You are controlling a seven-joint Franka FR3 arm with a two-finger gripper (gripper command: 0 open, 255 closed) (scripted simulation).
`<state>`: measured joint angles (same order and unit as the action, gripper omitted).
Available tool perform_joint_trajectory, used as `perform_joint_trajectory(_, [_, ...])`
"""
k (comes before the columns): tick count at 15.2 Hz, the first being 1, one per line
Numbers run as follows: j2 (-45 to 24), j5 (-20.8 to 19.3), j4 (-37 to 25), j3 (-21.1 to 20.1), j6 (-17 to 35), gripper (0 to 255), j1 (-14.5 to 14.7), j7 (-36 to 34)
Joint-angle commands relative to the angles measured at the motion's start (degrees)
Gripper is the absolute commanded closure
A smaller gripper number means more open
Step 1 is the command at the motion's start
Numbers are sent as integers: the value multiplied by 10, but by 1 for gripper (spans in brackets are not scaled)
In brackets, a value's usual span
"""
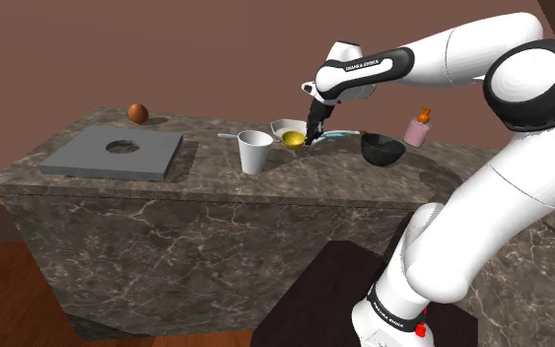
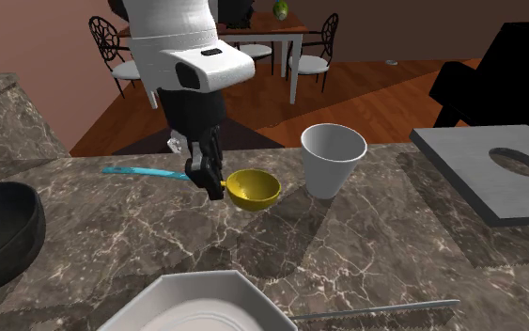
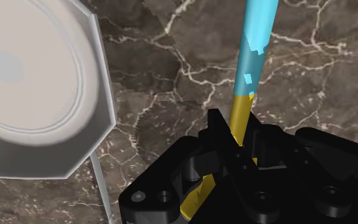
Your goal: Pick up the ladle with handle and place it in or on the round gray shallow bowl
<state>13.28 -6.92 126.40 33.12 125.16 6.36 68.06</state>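
Observation:
The ladle has a yellow cup [image 2: 253, 188] and a light blue handle [image 2: 135, 170]. It lies level, low over the dark marble counter; I cannot tell whether it touches. My gripper [image 2: 210, 183] is shut on the ladle where the yellow neck meets the blue handle [image 3: 240, 114]. In the shoulder view the gripper [image 1: 312, 136] points down just to the right of the yellow cup [image 1: 294, 140]. The pale grey shallow bowl [image 2: 196, 301] with a faceted rim sits empty beside the ladle, also seen as the bowl [image 1: 287, 126] behind the gripper and the bowl [image 3: 31, 83] near the fingers.
A white cup [image 1: 255, 151] stands close to the ladle's cup. A black bowl [image 1: 381, 148] and a pink bottle [image 1: 419, 128] sit on the handle's side. A grey slab with a round hole [image 1: 112, 153] and an orange ball [image 1: 138, 112] lie farther off. A thin grey rod [image 2: 375, 310] rests by the shallow bowl.

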Motion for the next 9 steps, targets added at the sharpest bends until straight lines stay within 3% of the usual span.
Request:
perform_joint_trajectory(1, [4,-1,-12,-2,-16,255,0,-2])
perform_joint_trajectory(9, [17,-5,-63,-11,-78,255,1,-6])
